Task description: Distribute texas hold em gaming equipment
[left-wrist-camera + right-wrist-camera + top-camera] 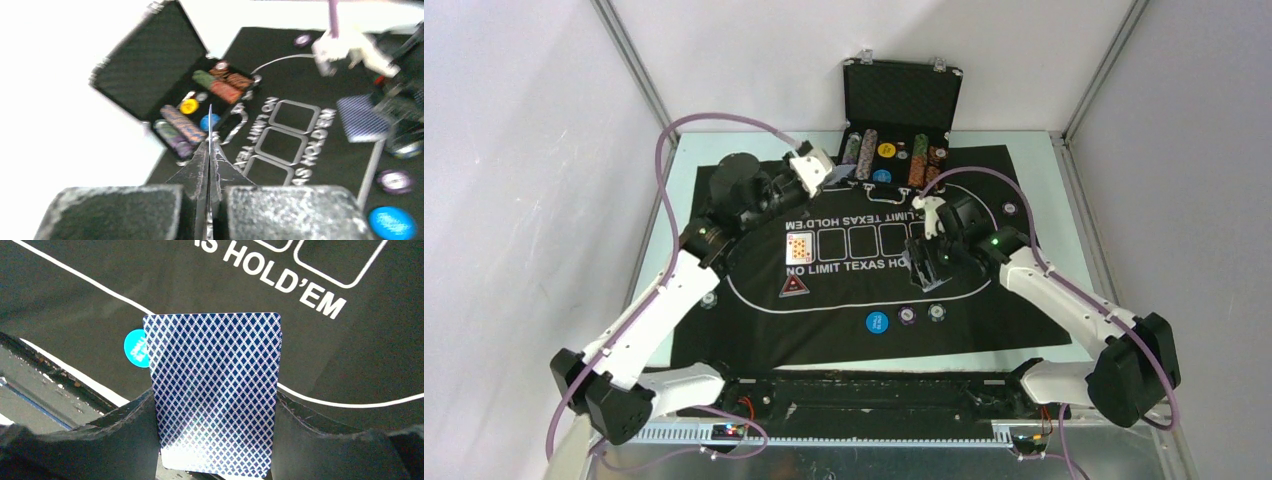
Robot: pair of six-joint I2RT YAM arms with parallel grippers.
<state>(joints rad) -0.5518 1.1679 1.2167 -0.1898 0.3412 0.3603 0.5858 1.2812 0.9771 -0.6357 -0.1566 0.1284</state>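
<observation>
My left gripper (821,170) is shut on one playing card, seen edge-on as a thin line (210,122) between its jaws (210,146), held above the mat in front of the open case. My right gripper (927,262) is shut on a blue-backed pack of cards (215,385), which also shows in the left wrist view (362,117); its jaws (214,395) press the pack's two long sides. One card (798,249) lies face up in the leftmost box of the mat. A blue chip (877,321), a purple chip (908,316) and a grey chip (937,312) lie at the mat's near edge.
The black case (902,95) stands open at the back, with rows of chips (868,148) and a yellow button (886,150) in its tray. The black felt mat (754,320) covers the table. A red triangular marker (795,288) lies below the face-up card. Single chips lie at the right (1009,209) and left (709,298).
</observation>
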